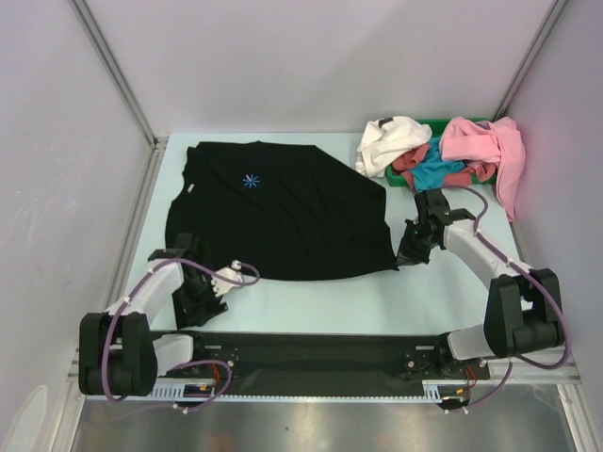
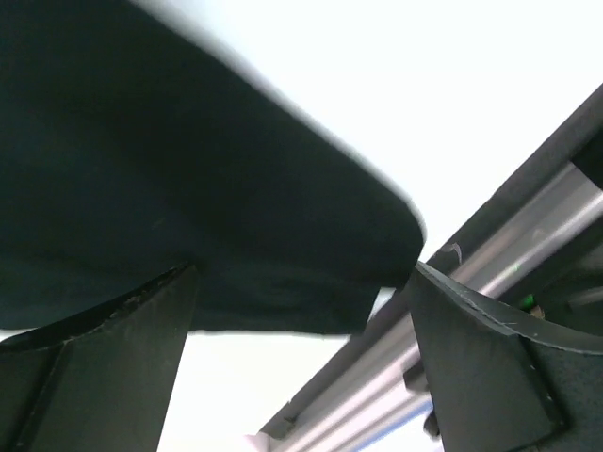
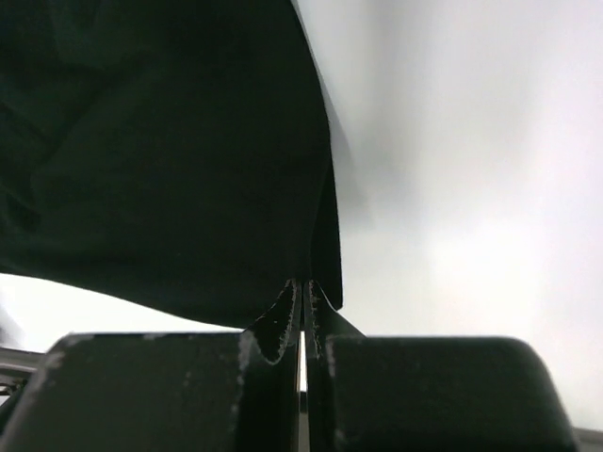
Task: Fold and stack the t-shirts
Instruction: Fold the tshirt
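Observation:
The black t-shirt (image 1: 283,217) lies spread flat on the table, and its light-blue starburst print (image 1: 251,180) faces up. My left gripper (image 1: 191,262) is open at the shirt's near left hem. In the left wrist view (image 2: 303,282) its fingers (image 2: 104,358) stand wide apart with the black cloth (image 2: 188,188) just ahead of them. My right gripper (image 1: 411,249) is shut on the shirt's near right corner. In the right wrist view (image 3: 306,287) the jaws pinch the cloth's edge (image 3: 188,169). White (image 1: 391,141), pink (image 1: 485,146), teal (image 1: 435,171) and red (image 1: 407,164) shirts lie heaped at the back right.
The heap rests in a green bin (image 1: 397,175) by the right wall. Grey walls close in the left, the back and the right. A metal rail (image 1: 141,202) runs along the table's front edge and shows in the left wrist view (image 2: 490,254).

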`<action>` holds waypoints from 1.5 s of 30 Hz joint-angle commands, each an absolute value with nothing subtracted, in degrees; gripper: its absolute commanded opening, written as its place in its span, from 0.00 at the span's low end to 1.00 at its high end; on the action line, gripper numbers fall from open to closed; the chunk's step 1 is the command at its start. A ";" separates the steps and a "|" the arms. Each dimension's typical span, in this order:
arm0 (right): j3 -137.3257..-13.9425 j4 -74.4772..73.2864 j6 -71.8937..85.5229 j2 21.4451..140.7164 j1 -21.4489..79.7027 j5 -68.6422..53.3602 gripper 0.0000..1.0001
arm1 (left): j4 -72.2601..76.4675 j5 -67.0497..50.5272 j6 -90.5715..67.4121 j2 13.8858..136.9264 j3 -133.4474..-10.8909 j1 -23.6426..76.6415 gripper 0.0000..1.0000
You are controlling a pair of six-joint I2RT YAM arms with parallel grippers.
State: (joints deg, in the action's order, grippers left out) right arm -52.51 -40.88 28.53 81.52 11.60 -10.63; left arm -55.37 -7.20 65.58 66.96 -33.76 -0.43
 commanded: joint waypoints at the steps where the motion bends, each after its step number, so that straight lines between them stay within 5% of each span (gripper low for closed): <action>1: -51.51 -43.94 29.00 77.52 10.81 -11.42 0.00 | -49.70 -4.75 67.16 66.36 -28.23 3.16 0.95; 2: -51.24 -44.21 28.92 77.17 10.81 -11.60 0.00 | -47.92 -3.01 66.63 66.36 -26.91 3.95 0.93; 4: -50.80 -44.82 29.18 76.12 10.81 -11.60 0.00 | -45.97 -2.98 65.48 66.18 -25.49 4.39 0.73; 6: -49.84 -45.17 29.79 75.24 10.81 -12.30 0.00 | -45.97 -4.30 62.77 65.05 -27.14 4.39 0.38; 9: -48.52 -46.22 30.15 74.18 10.99 -12.40 0.00 | -49.21 -5.80 60.13 62.94 -29.87 4.39 0.00; 17: -46.67 -51.06 31.99 70.32 14.75 -9.58 0.00 | -70.30 -9.58 62.05 49.33 -40.94 3.61 0.00; 26: -47.11 -63.54 31.29 63.37 16.35 -7.83 0.00 | -83.85 -5.19 70.65 48.78 -57.12 0.54 0.00; 45: -69.34 -33.93 23.03 98.78 8.26 -3.26 0.00 | -33.07 -0.18 76.90 85.68 -68.81 -0.44 0.00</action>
